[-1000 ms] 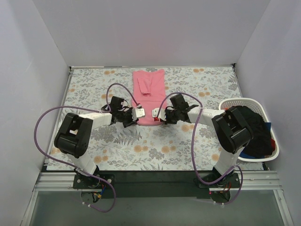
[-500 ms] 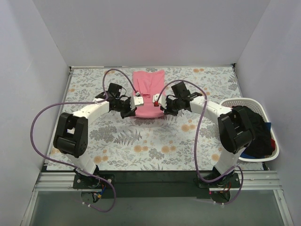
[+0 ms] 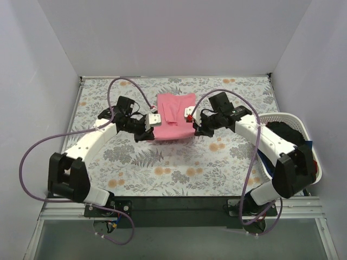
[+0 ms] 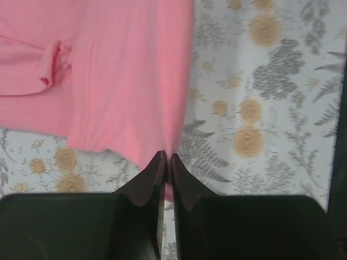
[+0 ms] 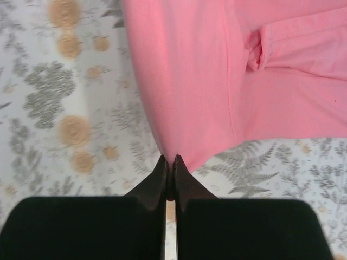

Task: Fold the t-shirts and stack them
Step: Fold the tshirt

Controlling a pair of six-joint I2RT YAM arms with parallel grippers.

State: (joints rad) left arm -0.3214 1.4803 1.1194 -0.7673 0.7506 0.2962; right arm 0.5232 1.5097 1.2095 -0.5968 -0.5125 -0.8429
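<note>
Both pairs of jaws were clenched on cloth: the left gripper (image 4: 167, 158) pinched one near corner of the salmon-pink t-shirt (image 4: 108, 70), the right gripper (image 5: 169, 160) the other. Held level and apart, they kept that edge taut (probably for folding it over) above the tablecloth (image 4: 260, 81), about at the centre. Dark t-shirts (image 3: 295, 149) lay in the laundry basket (image 3: 274, 115).

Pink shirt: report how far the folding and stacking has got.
Done: the pink shirt lies folded lengthwise into a narrow strip, sleeves tucked in. In hand: the left gripper and right gripper are each shut on a near corner, apparently for the crosswise fold. Left: finishing that fold, then the dark clothes heaped in the basket; no stack yet.
</note>
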